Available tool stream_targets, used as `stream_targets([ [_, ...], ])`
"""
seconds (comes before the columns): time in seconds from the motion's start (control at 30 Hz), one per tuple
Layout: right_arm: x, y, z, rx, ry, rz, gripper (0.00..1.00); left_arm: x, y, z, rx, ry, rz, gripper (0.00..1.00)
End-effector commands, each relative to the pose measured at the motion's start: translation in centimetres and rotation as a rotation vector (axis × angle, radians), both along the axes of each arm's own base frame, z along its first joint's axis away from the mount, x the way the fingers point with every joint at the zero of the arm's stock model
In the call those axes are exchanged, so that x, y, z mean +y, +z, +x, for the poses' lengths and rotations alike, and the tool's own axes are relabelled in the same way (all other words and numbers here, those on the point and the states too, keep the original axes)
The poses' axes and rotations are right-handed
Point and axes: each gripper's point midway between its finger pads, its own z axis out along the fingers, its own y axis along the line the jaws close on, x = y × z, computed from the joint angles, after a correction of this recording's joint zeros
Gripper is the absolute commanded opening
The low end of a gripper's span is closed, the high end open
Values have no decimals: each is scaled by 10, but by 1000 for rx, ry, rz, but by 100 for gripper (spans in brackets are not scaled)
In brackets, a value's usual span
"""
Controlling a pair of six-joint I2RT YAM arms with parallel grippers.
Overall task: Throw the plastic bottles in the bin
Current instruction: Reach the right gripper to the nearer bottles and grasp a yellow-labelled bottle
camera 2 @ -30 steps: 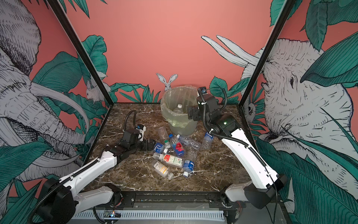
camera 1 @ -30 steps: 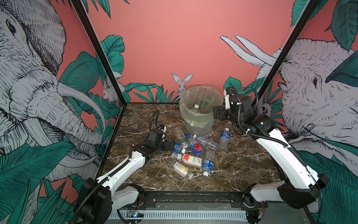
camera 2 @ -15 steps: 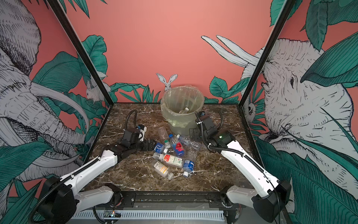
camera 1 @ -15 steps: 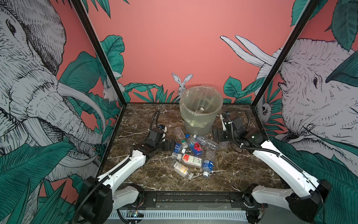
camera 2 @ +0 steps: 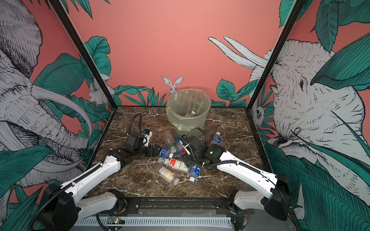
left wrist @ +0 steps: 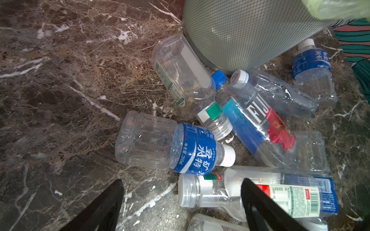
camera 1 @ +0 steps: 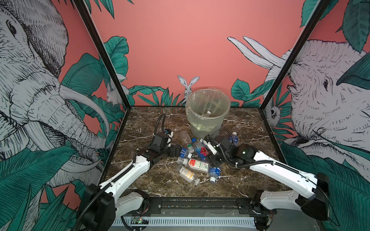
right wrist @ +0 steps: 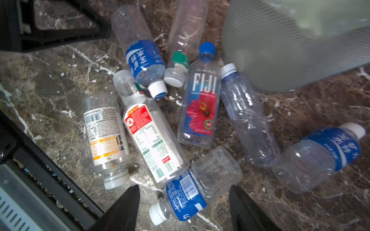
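Observation:
Several plastic bottles lie in a heap in front of the bin (camera 1: 204,124), and one more bottle (camera 1: 207,113) lies inside it. My left gripper (camera 1: 181,152) is low at the heap's left edge and open. In the left wrist view the capped end of a red-labelled bottle (left wrist: 200,192) lies between its fingers, just past a blue-labelled bottle (left wrist: 176,148). My right gripper (camera 1: 212,163) hangs open over the heap's right side. In the right wrist view its fingers stand either side of a blue-labelled bottle (right wrist: 186,192), apart from it.
A Fiji bottle (right wrist: 202,104), a yellow-labelled bottle (right wrist: 104,138) and a crumpled clear bottle (right wrist: 248,120) lie in the heap. Another blue-labelled bottle (camera 1: 234,138) sits to the right of the bin. Printed walls enclose the marble table (camera 1: 144,180) on three sides.
My right arm has come down from the bin's rim to the heap, and its jaws have narrowed. The left gripper has stayed at the heap's left edge.

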Motion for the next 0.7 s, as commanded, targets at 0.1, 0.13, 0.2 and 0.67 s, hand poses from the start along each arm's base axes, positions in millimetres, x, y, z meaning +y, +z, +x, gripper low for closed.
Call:
stream_targets([
  [0.1, 40, -4, -18, 20, 175, 6, 65, 22, -11, -15, 18, 33, 72, 92],
  [0.13, 46, -6, -22, 28, 198, 9, 65, 25, -12, -16, 20, 42, 82, 92],
  [0.2, 61, -9, -33, 52, 248, 21, 64, 31, -16, -18, 25, 65, 103, 92],
  [0.67, 121, -54, -84, 197, 411, -21, 54, 59, -34, -18, 73, 161, 38, 93],
])
